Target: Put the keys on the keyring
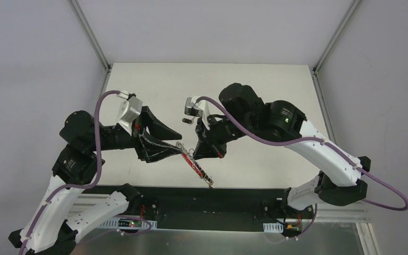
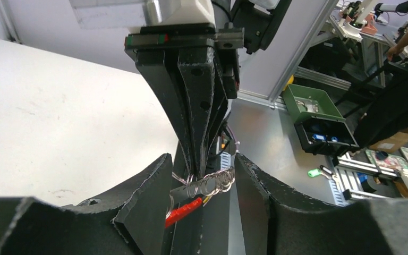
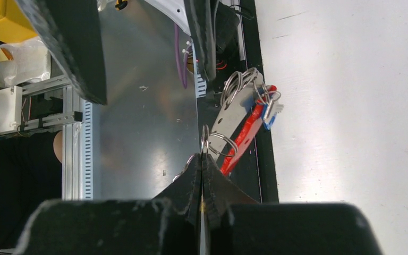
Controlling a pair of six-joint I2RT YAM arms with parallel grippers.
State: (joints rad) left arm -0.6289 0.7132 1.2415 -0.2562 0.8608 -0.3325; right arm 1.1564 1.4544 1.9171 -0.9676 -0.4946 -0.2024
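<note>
Above the near edge of the worktop (image 1: pixel 154 90), the two arms met tip to tip with the keyring (image 2: pixel 215 181) held in the air between them. The right end effector (image 3: pixel 203 159) was fully closed, pinching one thin silver ring of the bunch at its tips. The left end effector (image 1: pixel 176 144) stood partly open, its fingers on either side of the linked rings; whether either finger touched them could not be told. A red strap (image 1: pixel 199 169) hung from the rings, slanting down toward the black rail at the worktop's front. The right wrist view showed a blue-headed key (image 3: pixel 269 121) on the bunch, beside the strap and a flat silver piece (image 3: pixel 235 114). Farther back the worktop lay bare.
</note>
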